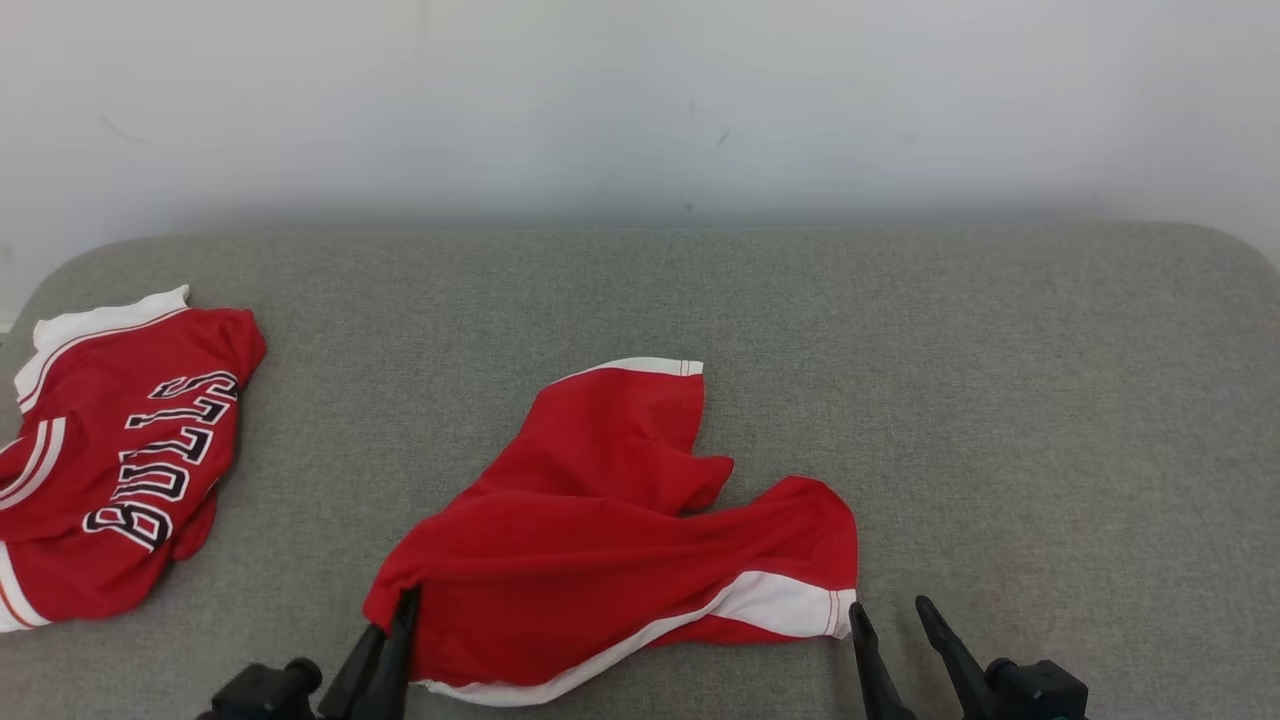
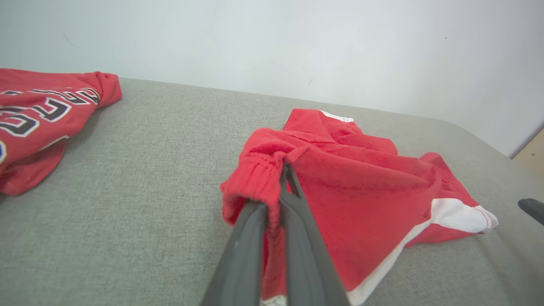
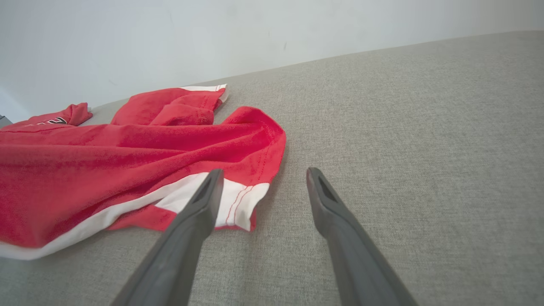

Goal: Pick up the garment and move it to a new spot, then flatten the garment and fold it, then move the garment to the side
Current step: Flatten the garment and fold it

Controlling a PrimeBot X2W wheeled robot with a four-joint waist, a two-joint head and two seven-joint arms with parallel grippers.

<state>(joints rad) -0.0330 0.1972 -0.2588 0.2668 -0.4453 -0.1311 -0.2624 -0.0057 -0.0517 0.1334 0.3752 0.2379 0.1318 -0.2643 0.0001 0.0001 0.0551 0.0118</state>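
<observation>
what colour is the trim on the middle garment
White trim on a red garment; clearest in the head view.

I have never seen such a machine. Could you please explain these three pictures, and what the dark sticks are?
This is a two-armed robot. One picture comes from a camera on its head; the others from cameras on its left and right wrists. The dark sticks are its fingers. On the grey padded surface lie a red garment with white trim and, further left, a red jersey. The left end effector is shut on the red garment's edge; the right end effector stands open beside it.
</observation>
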